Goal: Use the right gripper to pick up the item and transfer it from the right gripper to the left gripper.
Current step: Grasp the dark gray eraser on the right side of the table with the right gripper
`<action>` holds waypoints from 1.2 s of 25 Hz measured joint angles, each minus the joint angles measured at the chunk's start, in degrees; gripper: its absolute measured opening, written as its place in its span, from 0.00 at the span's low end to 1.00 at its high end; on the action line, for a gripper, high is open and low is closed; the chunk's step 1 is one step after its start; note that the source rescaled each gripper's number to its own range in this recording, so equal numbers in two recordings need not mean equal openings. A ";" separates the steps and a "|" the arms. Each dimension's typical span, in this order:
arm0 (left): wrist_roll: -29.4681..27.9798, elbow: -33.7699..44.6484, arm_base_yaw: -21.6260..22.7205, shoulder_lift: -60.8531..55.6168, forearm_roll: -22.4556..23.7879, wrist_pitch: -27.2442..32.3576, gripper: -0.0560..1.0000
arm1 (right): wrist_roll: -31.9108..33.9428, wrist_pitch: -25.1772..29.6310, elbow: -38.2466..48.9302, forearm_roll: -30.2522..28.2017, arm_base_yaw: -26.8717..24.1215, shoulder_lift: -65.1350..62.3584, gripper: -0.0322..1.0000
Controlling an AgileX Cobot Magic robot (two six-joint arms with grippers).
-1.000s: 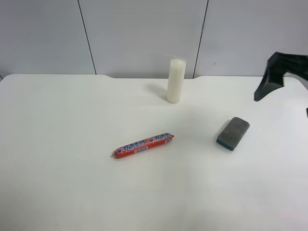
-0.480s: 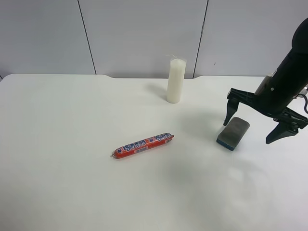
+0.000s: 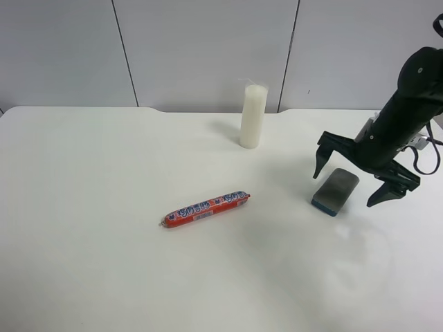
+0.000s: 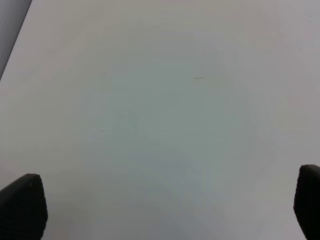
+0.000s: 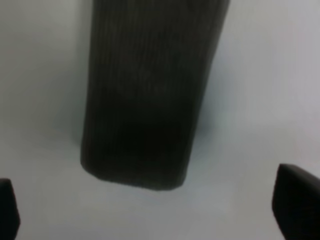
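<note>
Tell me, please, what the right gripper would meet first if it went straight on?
Probably the dark grey felt-topped rectangular block, lying directly before the open right gripper, though depth is unclear.

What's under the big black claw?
The dark grey eraser lies flat on the white table right below the open right gripper, between its two fingers, not gripped. The table beneath the eraser is covered, so it cannot be seen.

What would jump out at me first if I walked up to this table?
Most likely the black right gripper at the right side of the table in the high view, its jaws spread wide over a small grey block with a blue base. After that, the tall white candle standing near the back edge and the red sausage stick lying mid-table.
</note>
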 joint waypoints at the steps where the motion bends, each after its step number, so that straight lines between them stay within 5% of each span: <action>1: 0.00 0.00 0.00 0.00 0.00 0.00 1.00 | 0.13 -0.13 0.00 0.00 0.00 0.66 1.00; 23: 0.00 0.00 0.00 0.00 0.00 0.00 1.00 | 1.53 -4.61 -0.18 1.13 0.00 8.80 0.97; 26: 0.00 0.00 0.00 0.00 0.00 0.00 1.00 | 1.58 -4.45 -0.18 1.08 0.00 8.87 0.84; 30: 0.00 0.00 0.00 0.00 0.00 0.00 1.00 | 1.58 -4.38 -0.18 1.14 0.00 8.87 0.47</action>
